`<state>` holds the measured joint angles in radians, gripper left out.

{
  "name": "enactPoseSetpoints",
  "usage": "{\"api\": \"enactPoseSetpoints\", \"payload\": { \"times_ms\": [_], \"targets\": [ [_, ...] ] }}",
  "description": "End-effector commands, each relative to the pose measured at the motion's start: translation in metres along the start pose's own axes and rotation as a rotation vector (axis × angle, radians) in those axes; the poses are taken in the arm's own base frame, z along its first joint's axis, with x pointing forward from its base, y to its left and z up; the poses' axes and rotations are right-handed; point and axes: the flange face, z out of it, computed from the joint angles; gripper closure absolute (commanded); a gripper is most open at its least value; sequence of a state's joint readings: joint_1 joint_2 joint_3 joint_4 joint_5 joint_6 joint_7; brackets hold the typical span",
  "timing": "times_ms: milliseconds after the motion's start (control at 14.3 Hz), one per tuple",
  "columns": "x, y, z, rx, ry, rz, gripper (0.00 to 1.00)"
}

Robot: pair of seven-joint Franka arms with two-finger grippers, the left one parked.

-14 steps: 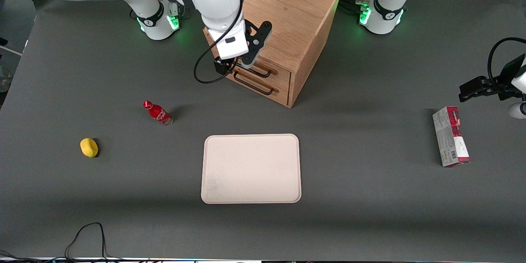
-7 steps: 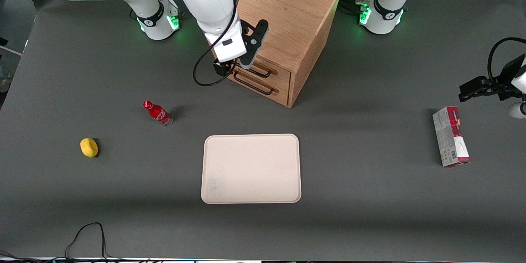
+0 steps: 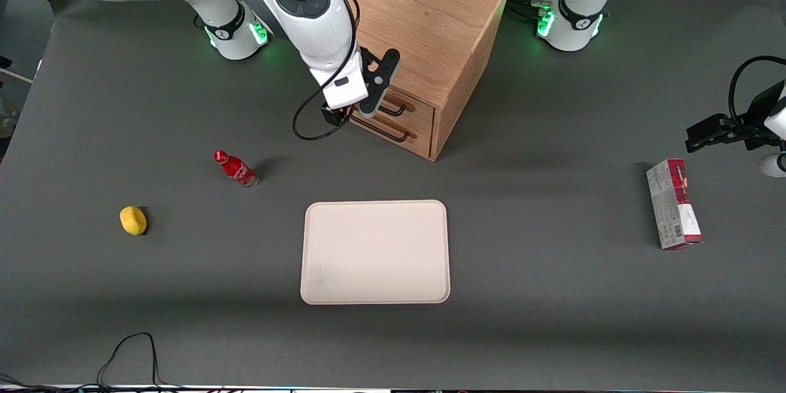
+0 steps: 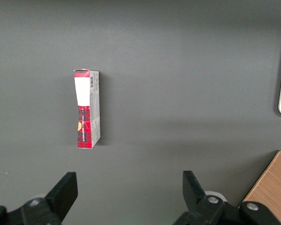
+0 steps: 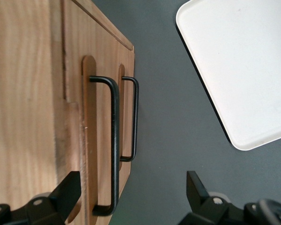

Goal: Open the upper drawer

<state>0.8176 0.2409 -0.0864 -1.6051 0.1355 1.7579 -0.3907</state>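
Fingers (image 5: 61, 197) spread wide apart on the gripper (image 5: 131, 192), gripping nothing, hovering right in front of the upper drawer (image 5: 75, 122) and its black handle (image 5: 114, 145). From the front, the wrist hides most of that drawer; the cabinet (image 3: 424, 18) looks shut.

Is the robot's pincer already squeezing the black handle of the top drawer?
No, the pincer is open, its fingers spread apart in front of the upper drawer, with its black handle not yet gripped.
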Motion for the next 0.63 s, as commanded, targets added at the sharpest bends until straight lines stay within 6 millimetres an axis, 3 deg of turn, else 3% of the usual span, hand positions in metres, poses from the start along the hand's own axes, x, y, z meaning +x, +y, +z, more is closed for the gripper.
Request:
{"api": "enactPoseSetpoints", "payload": {
  "times_ms": [0, 558],
  "targets": [
    [-0.008, 0.001, 0.009, 0.017, 0.028, -0.002, 0.0],
    [-0.009, 0.009, 0.046, 0.005, 0.039, 0.014, 0.0]
  ]
}}
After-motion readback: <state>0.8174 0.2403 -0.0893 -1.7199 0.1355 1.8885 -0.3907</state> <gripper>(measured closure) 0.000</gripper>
